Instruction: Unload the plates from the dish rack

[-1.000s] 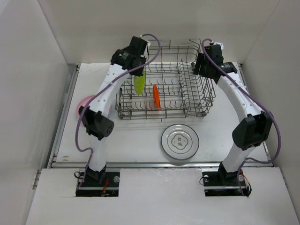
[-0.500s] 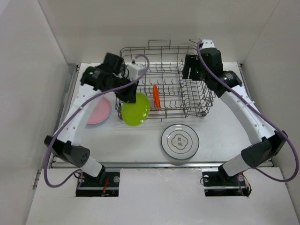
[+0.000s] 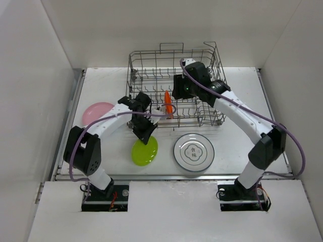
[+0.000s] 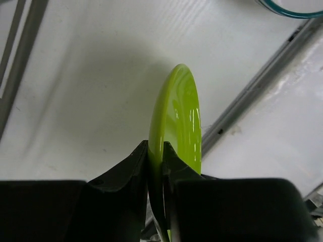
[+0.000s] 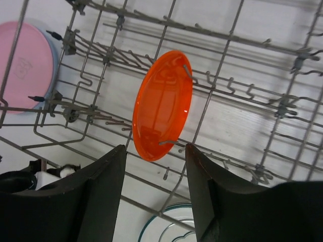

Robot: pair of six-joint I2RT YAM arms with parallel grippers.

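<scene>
**A:** What's on the table [image 3: 242, 96]?
**B:** A wire dish rack [image 3: 151, 51] holding one upright orange plate [image 3: 168, 104]. In front are a lime green plate [image 3: 145, 150] and a white plate [image 3: 194, 152], with a pink plate [image 3: 97, 112] at left.
**A:** The arms?
**B:** Left gripper [image 3: 143, 132] at the lime green plate's far rim, right gripper [image 3: 174, 97] just beside the orange plate.

Seeing a grey wire rack [image 3: 151, 75] on a white table [image 3: 242, 83]. Seeing an orange plate [image 5: 162, 105] inside the rack, a glossy lime plate [image 3: 145, 151] in front of the rack, a pink plate [image 3: 97, 112] left of the rack. Seeing a white plate [image 3: 194, 151], grey-rimmed with dark printed characters at centre, also in front of the rack. Seeing a white left arm [image 3: 106, 121] and right arm [image 3: 242, 114], black-jointed, with purple cables [image 3: 303, 153].
</scene>
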